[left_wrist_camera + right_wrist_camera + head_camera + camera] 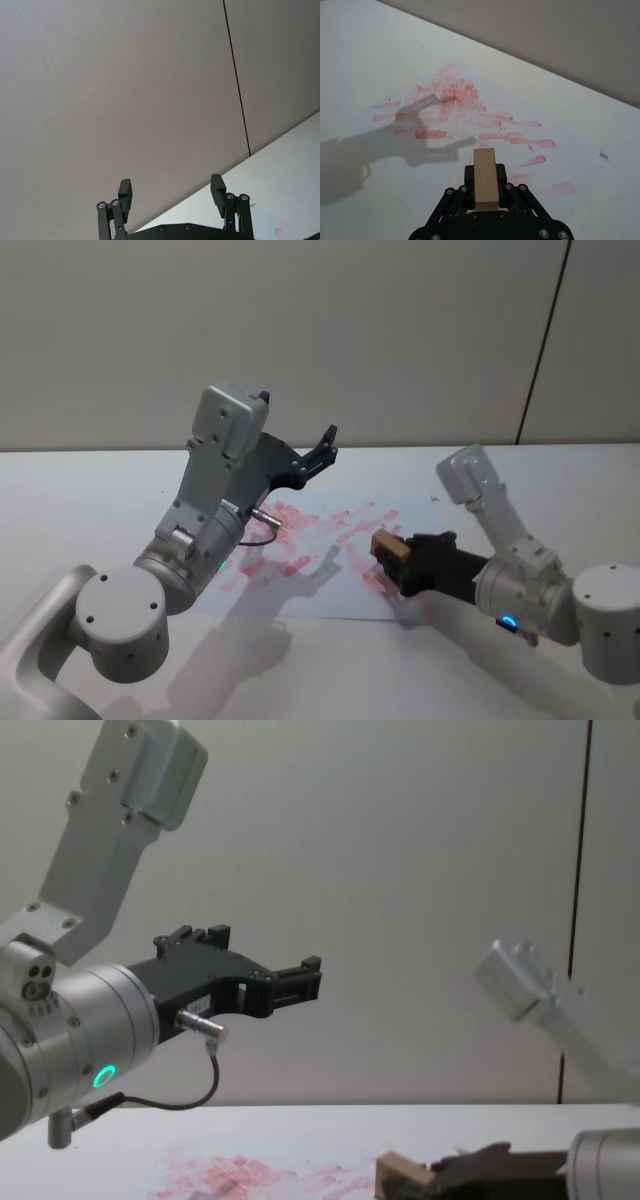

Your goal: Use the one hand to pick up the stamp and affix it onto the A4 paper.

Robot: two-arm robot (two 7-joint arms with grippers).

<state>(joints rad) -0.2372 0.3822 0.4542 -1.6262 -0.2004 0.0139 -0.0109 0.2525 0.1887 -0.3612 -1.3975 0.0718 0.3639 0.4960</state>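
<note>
Head view: right gripper [400,558] clamps the wooden stamp [388,544] over the right part of the A4 paper [320,540], a sheet smeared with red prints on the white table [80,490]. The left gripper [327,443] hangs raised above the sheet's far edge.

Left wrist view — its fingers [125,192] stand spread and empty, facing the wall [125,90].

Right wrist view: the stamp juts forward from the closed jaws, above the prints.

Chest view: the stamp sits low by the paper; whether it touches cannot be told.

The likely risk is a tilted press — it would print one edge only, or drag and smear.
</note>
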